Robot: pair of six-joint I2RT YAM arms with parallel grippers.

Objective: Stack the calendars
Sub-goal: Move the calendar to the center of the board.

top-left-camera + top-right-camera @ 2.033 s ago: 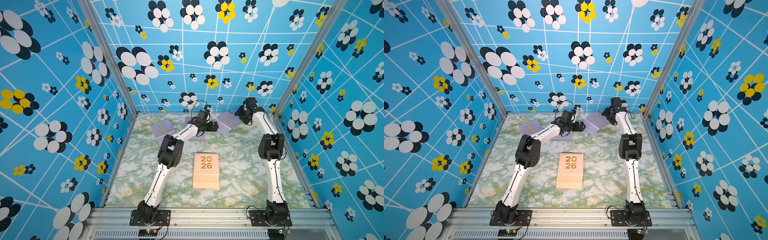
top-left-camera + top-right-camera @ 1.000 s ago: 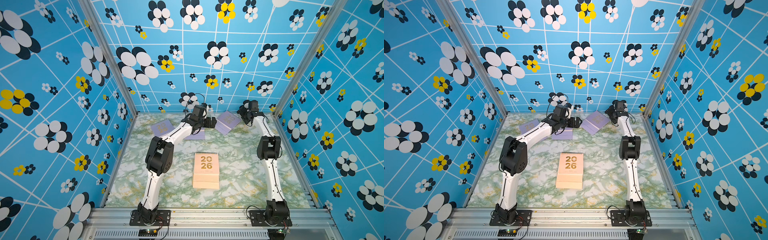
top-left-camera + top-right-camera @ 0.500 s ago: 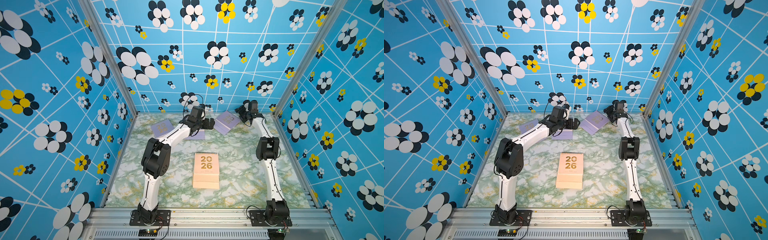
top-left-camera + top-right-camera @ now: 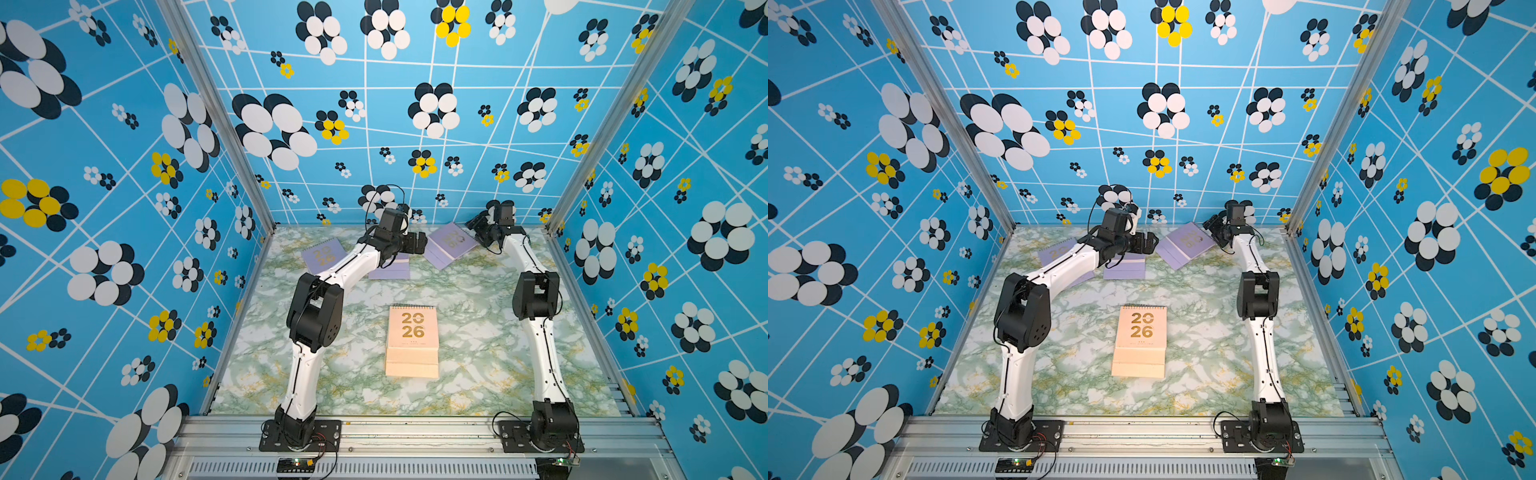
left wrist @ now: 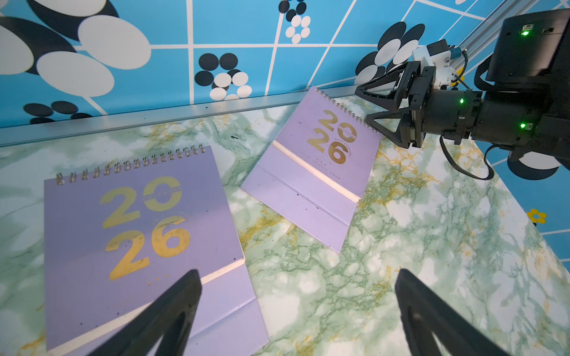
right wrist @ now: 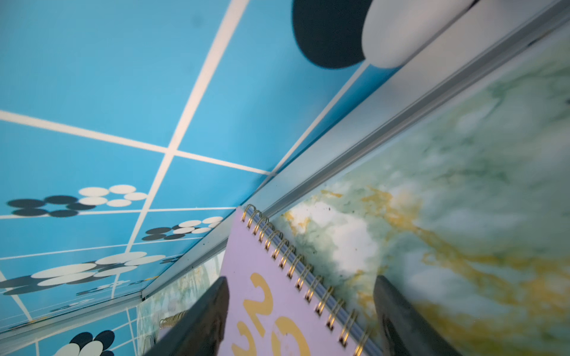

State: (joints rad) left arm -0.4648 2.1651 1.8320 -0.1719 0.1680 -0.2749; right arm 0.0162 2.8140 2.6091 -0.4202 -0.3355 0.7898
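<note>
Calendars counted by visible cover: four, all small, rectangular and spiral-bound. Nearest, mid-tabletop between the two arm bases: one peach-beige calendar (image 4: 412, 332) lying flat atop a pile of like-coloured layers, number underneath not clear. Gold "2026" readable on its cover, finer print below too small to read. All resting on a green-and-white marbled tabletop (image 4: 478, 340).

Farther back, three lilac ones, apart from one another:
- left lilac calendar (image 4: 322, 255), beside the left forearm;
- middle lilac calendar (image 5: 135, 234), gold "2026" on the cover;
- right lilac calendar (image 5: 320, 163), turned at an angle near the blue flowered back wall (image 4: 415, 124), same gold "2026".

Left arm (image 4: 340, 266): elbow raised, forearm reaching far and inward. Left hand (image 5: 296, 283) spread wide, holding nothing, hovering high with one finger (image 5: 188, 289) over the middle lilac calendar's lower part and the other over bare tabletop.

Right arm (image 4: 519, 257): stretched long toward the far right corner, wrist turned inward. Right hand (image 6: 302, 282) parted around the spiral edge of the right lilac calendar, grip not closed on it.
</note>
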